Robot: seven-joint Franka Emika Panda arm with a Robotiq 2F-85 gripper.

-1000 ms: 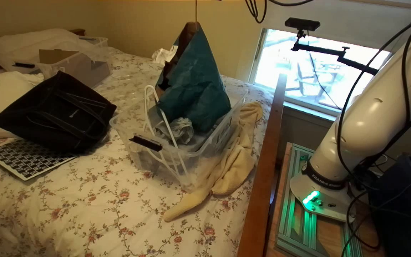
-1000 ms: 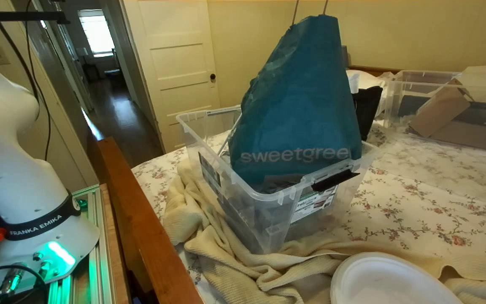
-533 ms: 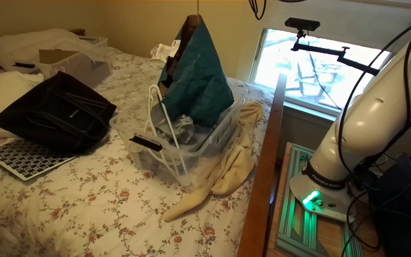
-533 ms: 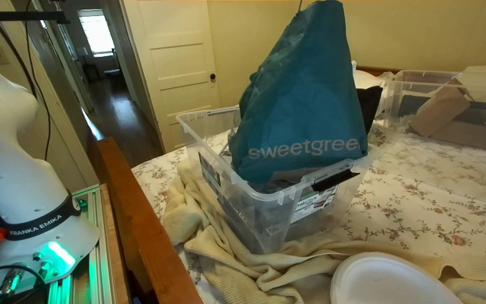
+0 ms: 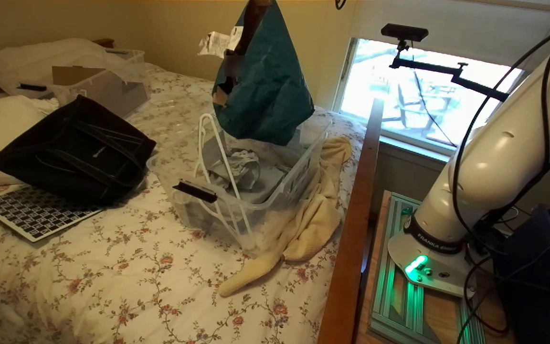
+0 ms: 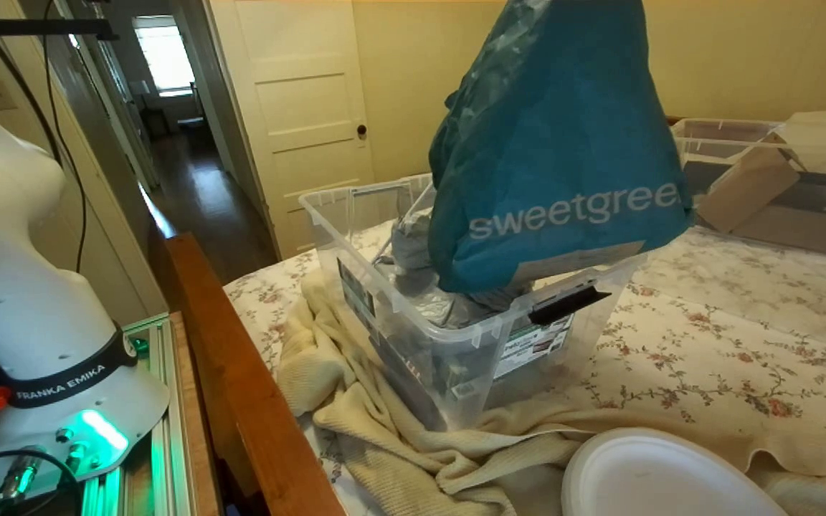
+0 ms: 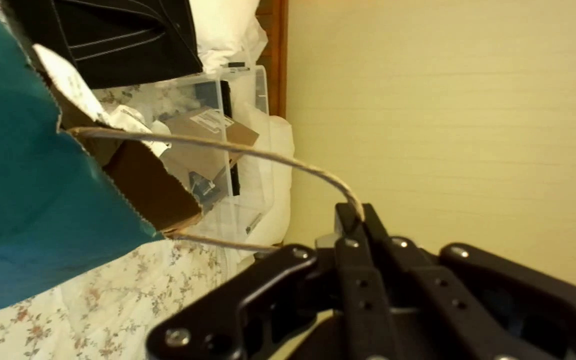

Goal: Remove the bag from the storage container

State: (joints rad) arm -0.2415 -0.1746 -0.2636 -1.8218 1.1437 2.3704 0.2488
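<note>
The teal paper bag (image 5: pixel 265 81) hangs tilted above the inside of the clear storage container (image 5: pixel 184 212). It also shows in an exterior view (image 6: pixel 556 143) with "sweetgreen" lettering, and its top is cut off there. Its bottom is up off the contents, around rim height; I cannot tell if it is fully above the rim (image 6: pixel 413 308). In the wrist view my gripper (image 7: pixel 360 215) is shut on the bag's twisted cord handle (image 7: pixel 228 146). The bag (image 7: pixel 43 175) hangs to the left there, torn edge showing. The gripper is out of frame in both exterior views.
Grey crumpled plastic (image 5: pixel 244 167) and a white hanger-like loop (image 5: pixel 217 148) are in the container. A black bag (image 5: pixel 79 153) lies on a checkered board (image 5: pixel 36 215). A tan blanket (image 5: pixel 313 215), white bowl (image 6: pixel 664 480), wooden rail (image 5: pixel 351 239) and another clear container (image 6: pixel 736 136) surround it.
The bag has risen, and its bottom has left the container's contents. In an exterior view it has also shifted right. The grey plastic beneath is now more exposed. The container has stayed put.
</note>
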